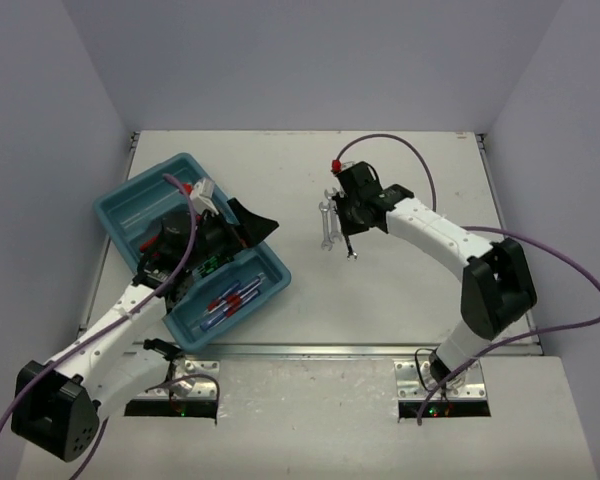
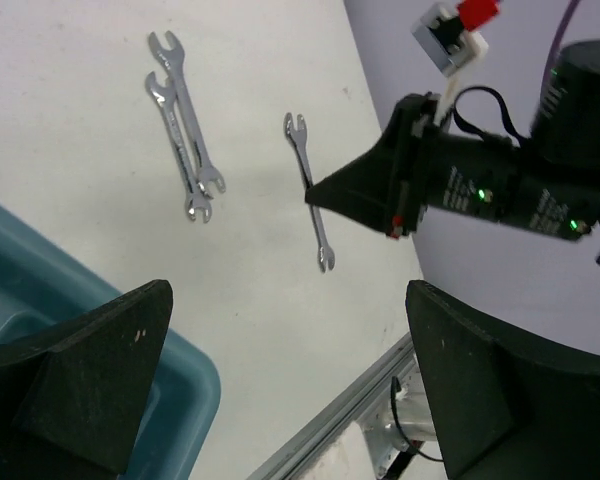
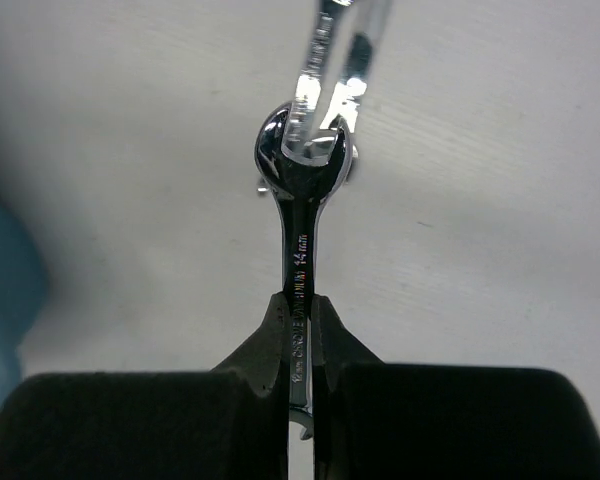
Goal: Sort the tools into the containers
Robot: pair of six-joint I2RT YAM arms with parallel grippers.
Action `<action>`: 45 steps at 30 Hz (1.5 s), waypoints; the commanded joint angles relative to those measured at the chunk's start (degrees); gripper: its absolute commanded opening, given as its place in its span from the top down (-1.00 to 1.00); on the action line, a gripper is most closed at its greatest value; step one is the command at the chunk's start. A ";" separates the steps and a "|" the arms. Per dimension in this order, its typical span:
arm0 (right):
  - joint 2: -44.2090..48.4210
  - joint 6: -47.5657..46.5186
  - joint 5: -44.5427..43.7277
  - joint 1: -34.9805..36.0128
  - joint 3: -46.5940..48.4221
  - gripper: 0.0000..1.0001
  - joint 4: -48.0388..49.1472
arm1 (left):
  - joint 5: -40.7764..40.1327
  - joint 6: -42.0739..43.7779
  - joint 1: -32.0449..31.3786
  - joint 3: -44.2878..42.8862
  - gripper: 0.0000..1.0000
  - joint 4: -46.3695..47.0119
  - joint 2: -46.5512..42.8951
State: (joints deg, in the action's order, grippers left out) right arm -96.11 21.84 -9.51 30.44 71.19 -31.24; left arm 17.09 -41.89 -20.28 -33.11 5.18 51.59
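Observation:
My right gripper (image 3: 298,330) is shut on the shank of a small silver wrench (image 3: 300,215), which points away from the fingers just over the white table. The left wrist view also shows that held wrench (image 2: 302,150) in the right gripper's black fingers (image 2: 355,192). Two more wrenches (image 2: 185,140) lie side by side on the table just left of it (image 1: 327,222). The teal tray (image 1: 130,205) sits at the left, with blue-and-red screwdrivers (image 1: 232,298) in its near compartment. My left gripper (image 2: 290,385) hangs open and empty over the tray's right corner (image 2: 185,385).
The left arm covers much of the tray's middle (image 1: 185,245). A metal rail (image 1: 380,350) runs along the table's near edge. Purple cables (image 1: 570,280) loop beside the right arm. Grey walls close off the far and side edges.

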 commanded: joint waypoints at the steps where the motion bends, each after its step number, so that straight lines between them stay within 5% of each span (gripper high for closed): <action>1: 10.00 -0.38 4.61 6.02 -1.63 1.00 7.68 | 0.16 -5.98 -2.66 0.19 -1.00 16.44 4.51; 18: 17.45 -0.58 9.34 16.93 -5.98 1.00 21.13 | 0.75 -10.05 -6.00 -1.08 -0.70 25.75 13.00; 27: 17.03 -0.38 12.15 18.95 -4.20 1.00 22.29 | 0.85 -10.51 -7.51 -1.84 0.23 27.83 16.29; 28: 17.13 -0.28 12.93 18.95 -4.56 1.00 22.84 | 1.31 -10.56 -7.60 -2.56 0.59 28.37 16.86; 30: 17.60 0.09 13.18 18.95 -5.56 1.00 24.22 | 1.52 -10.46 -7.94 -3.89 1.00 27.98 17.42; 31: 17.95 0.34 13.03 18.95 -6.21 1.00 24.83 | 1.42 -10.26 -7.99 -4.45 1.00 27.13 17.52; 34: 18.98 0.96 9.59 18.84 -7.33 0.39 24.65 | -1.53 -8.85 -7.85 -6.52 1.00 22.22 16.86; 35: 19.68 1.25 5.70 18.78 -8.03 -0.27 24.24 | -6.00 -7.69 -7.44 -8.56 1.00 18.26 16.22; 36: 21.16 1.77 3.32 18.70 -9.23 -0.73 23.28 | -11.58 -6.52 -6.84 -9.86 1.00 11.79 15.46; 40: 26.31 3.55 -6.75 16.11 -13.38 -0.90 17.82 | -21.18 -8.88 4.93 -15.20 1.00 -0.43 13.90; 45: 34.47 4.56 -5.10 9.69 -21.03 -0.94 17.18 | -38.30 -19.36 18.89 -15.50 1.00 -4.10 13.84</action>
State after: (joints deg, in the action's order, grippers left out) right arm -67.34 24.82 -11.77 44.66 54.52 -13.75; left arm -3.01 -52.65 -9.81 -46.87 6.11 67.01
